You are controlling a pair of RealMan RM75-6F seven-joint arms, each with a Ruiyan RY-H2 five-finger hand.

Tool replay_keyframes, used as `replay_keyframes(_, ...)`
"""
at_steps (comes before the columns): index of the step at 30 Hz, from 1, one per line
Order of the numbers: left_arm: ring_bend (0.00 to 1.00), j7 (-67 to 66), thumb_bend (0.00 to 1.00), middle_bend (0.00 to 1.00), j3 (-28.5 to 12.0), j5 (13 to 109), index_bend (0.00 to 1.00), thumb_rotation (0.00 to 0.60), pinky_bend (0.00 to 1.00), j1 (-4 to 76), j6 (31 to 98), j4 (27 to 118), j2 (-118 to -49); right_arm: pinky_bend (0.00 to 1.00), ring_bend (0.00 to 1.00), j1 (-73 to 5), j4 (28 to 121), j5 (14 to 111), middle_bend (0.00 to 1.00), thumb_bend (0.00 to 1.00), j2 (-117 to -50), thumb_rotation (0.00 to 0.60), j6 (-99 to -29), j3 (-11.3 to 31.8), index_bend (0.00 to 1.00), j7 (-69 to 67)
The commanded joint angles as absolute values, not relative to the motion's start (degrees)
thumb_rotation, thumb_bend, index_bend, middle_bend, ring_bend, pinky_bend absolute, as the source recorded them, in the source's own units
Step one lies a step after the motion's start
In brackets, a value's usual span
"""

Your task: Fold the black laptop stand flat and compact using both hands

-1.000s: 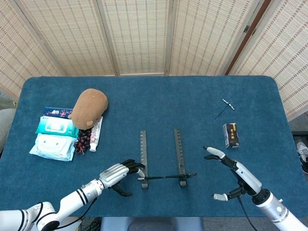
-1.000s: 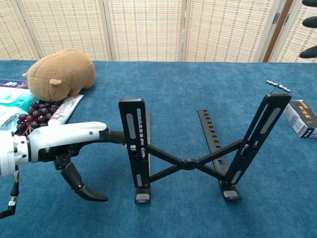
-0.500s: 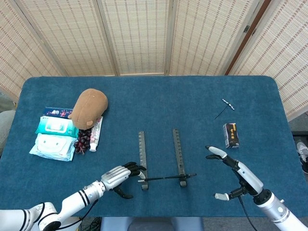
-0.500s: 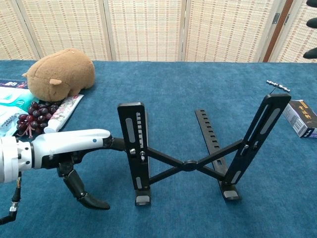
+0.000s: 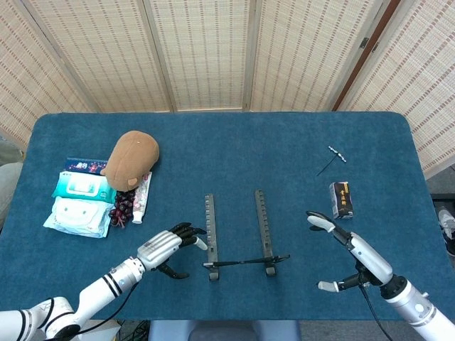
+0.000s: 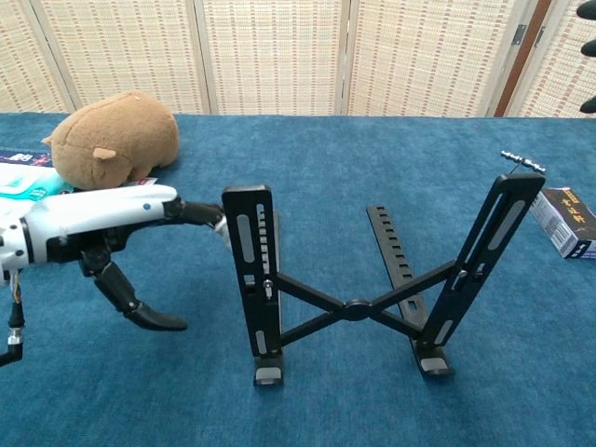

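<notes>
The black laptop stand (image 6: 349,279) stood unfolded, uprights raised. The left hand (image 6: 102,228) hovered just left of it, fingers apart, holding nothing. The right hand (image 5: 348,249), also spread and empty, waited well right of it. Both should probably grip opposite uprights and press inward evenly.

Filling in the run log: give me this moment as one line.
stand: upright, unfolded | left robot hand: open, beside left upright | right robot hand: open, clear of stand | fold: not begun
</notes>
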State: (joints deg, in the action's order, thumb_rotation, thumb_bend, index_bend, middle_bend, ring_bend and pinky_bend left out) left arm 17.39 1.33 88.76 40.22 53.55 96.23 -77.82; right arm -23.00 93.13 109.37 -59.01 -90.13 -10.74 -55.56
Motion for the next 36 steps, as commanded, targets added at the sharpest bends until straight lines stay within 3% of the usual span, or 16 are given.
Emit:
replay_keyframes(1,0.12,15.1,0.17,0.13,0.7,87.6,0.27,0.6,0.0,38.3,56.6,97.2,-75.7,0.19,0.0,-24.4,96.9,109.2,0.01,0.0,-54.3,0.6,-86.1,-11.1,0.0,-50.5)
replay_keyframes(10,0.12,8.2,0.17,0.13,-0.9,86.0,0.24,0.6,0.0,34.1,64.0,99.9,-71.1,0.19,0.0,-28.1,100.9,109.5,0.0,0.0,-51.9,0.6,-77.8,-11.1,0.0,-47.6)
replay_keyframes(19,0.12,7.3,0.17,0.13,-1.0,86.7,0.24,0.6,0.0,31.7,66.9,101.1,-68.6,0.19,0.0,-30.7,104.2,105.1,0.0,0.0,-53.0,0.6,-70.1,-8.8,0.0,-41.4)
replay_keyframes(36,0.12,5.6,0.17,0.13,0.3,90.5,0.24,0.6,0.0,29.2,69.0,100.4,-64.8,0.19,0.0,-33.9,101.6,85.5,0.0,0.0,-66.2,0.6,-61.2,2.5,0.0,-24.7)
